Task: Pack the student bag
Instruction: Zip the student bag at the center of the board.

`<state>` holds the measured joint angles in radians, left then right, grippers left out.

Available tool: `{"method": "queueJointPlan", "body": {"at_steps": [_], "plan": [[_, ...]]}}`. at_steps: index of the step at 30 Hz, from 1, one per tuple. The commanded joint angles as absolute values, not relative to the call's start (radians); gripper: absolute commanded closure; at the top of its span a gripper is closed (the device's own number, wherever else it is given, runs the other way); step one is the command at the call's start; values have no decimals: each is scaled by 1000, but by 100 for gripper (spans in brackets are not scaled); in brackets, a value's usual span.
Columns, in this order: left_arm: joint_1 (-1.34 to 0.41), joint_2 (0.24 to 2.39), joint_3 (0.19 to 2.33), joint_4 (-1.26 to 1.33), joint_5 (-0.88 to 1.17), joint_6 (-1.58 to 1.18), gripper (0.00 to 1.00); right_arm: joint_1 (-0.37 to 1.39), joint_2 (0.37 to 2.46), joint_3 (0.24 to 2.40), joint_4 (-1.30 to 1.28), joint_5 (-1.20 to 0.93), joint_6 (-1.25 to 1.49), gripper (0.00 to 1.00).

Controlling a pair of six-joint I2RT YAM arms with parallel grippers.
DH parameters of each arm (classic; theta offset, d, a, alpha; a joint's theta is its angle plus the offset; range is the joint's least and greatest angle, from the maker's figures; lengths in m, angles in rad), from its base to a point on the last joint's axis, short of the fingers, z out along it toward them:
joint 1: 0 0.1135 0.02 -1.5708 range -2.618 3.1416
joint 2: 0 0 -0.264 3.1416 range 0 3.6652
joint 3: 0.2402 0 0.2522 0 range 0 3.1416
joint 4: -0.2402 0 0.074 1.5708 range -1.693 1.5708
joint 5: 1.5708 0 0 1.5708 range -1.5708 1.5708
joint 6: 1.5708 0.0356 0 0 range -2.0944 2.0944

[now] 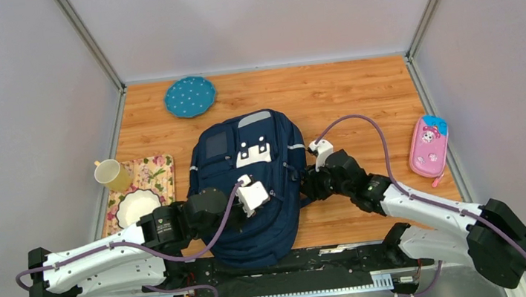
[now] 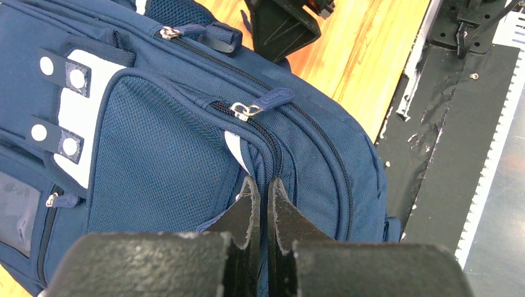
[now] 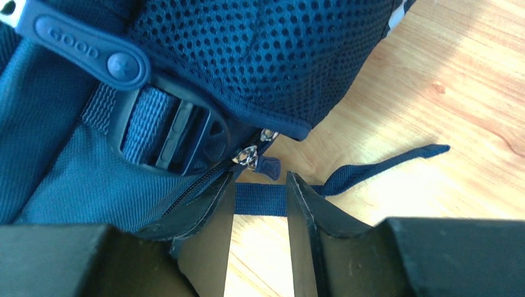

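Observation:
The student bag, a navy blue backpack with a white patch, lies flat on the wooden table with its front up. My left gripper rests on its front. In the left wrist view my left gripper has its jaws nearly together, pinching a fold of bag fabric by a zip seam, below a zip pull. My right gripper is at the bag's right side. In the right wrist view my right gripper is open, with a blue strap crossing between its tips and a small zip pull just beyond them.
A pink pencil case lies at the right edge. A blue dotted plate is at the back. A yellow mug and a white bowl sit on a floral mat at the left. Walls enclose the table.

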<state>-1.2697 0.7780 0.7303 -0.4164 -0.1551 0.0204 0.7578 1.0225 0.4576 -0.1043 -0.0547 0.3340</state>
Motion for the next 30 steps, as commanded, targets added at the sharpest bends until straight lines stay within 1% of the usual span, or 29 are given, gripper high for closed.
{"method": "queueJointPlan", "body": {"at_steps": [1,4,5,6,8,9,12,14,20,22,27,30], "plan": [[-1273,747,744,-331,-169,5,100,756,1081,512,-31,-44,284,61],[-1272,744,744,-333,-169,6,100,756,1129,506,-9,-41,282,66],[-1272,742,742,-333,-167,8,100,756,1135,497,4,-43,279,74],[-1270,741,741,-333,-170,6,100,755,1141,494,32,-46,278,78],[-1270,739,736,-336,-170,8,100,756,1140,482,47,-41,275,83],[-1270,736,735,-336,-172,6,100,756,1138,482,49,-38,275,88],[-1270,724,723,-330,-173,6,100,755,1120,479,60,-38,268,95],[-1270,721,719,-327,-176,2,100,755,1103,479,63,-64,267,97],[-1269,726,727,-333,-187,6,100,756,1083,451,77,-181,319,100],[-1269,729,733,-340,-199,6,100,759,1068,457,25,-215,345,100],[-1270,732,746,-356,-204,6,100,775,941,445,-70,-213,364,100],[-1270,727,749,-362,-212,5,100,776,882,451,-121,-258,363,100]]}}
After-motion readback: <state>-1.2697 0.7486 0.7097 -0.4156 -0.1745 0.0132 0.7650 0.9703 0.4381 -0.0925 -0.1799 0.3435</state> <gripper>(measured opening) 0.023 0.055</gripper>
